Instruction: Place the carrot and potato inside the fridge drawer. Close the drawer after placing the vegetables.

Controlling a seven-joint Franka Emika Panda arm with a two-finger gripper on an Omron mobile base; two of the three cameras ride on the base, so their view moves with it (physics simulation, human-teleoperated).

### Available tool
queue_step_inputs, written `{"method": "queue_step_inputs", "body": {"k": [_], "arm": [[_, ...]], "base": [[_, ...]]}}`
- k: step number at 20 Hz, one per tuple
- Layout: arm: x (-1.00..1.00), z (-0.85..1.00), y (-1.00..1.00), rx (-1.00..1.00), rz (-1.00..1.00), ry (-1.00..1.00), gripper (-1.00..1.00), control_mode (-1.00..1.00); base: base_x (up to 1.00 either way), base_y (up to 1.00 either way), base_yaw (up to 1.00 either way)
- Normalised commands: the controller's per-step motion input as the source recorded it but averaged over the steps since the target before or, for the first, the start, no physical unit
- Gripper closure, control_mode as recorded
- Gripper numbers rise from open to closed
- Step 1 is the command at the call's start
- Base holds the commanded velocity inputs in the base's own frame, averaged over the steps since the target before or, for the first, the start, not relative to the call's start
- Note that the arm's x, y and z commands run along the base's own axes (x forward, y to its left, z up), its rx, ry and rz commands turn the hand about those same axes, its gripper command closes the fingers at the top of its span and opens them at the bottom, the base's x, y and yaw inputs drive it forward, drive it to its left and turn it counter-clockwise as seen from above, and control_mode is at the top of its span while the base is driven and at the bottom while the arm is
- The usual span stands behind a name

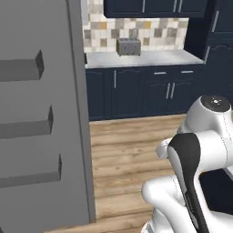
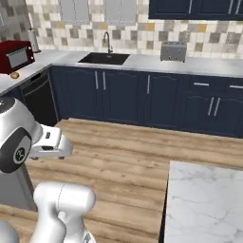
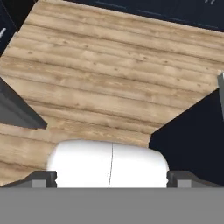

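Gripper: the gripper (image 3: 111, 178) looks down at the wooden floor (image 3: 109, 83); its two dark fingertips (image 3: 41, 178) stand far apart at the lower corners of the hand view, so the jaws are open with nothing between them.
Left base view: the grey fridge door (image 1: 43, 113) stands open at the left, three grey door shelves (image 1: 27, 120) on its inner face, one above another. Beyond it a toaster (image 1: 128, 46) sits on the tabletop (image 1: 150, 58) over navy cabinets (image 1: 145, 91).
Right base view: a sink (image 2: 104, 58) with a tap, a red microwave (image 2: 16, 54) in the left corner, the toaster further right, and a marble island top (image 2: 204, 204) at the lower right.
Hand view: floor planks run across; a grey slab edge (image 3: 17, 111) cuts in at the left and a dark block (image 3: 192, 135) at the right.
Open room: bare floor lies between the fridge door's edge, the cabinet fronts and the island.
Task things: carrot, potato and drawer cannot be placed from these pictures, nor which way they point.
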Motion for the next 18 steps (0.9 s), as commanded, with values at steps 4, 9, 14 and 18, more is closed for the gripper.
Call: {"method": "queue_step_inputs", "body": {"k": [4, 9, 14, 18], "arm": [[0.0, 0.0, 0.0, 0.0, 0.0, 0.0, -1.0, 1.0], [0.0, 0.0, 0.0, 0.0, 0.0, 0.0, -1.0, 1.0], [0.0, 0.0, 0.0, 0.0, 0.0, 0.0, -1.0, 1.0], [0.0, 0.0, 0.0, 0.0, 0.0, 0.0, -1.0, 1.0]], "base": [[1.0, -0.35, -0.03], [1.0, -0.05, 0.23], [1.0, 0.0, 0.56], [1.0, 0.0, 0.68]]}}
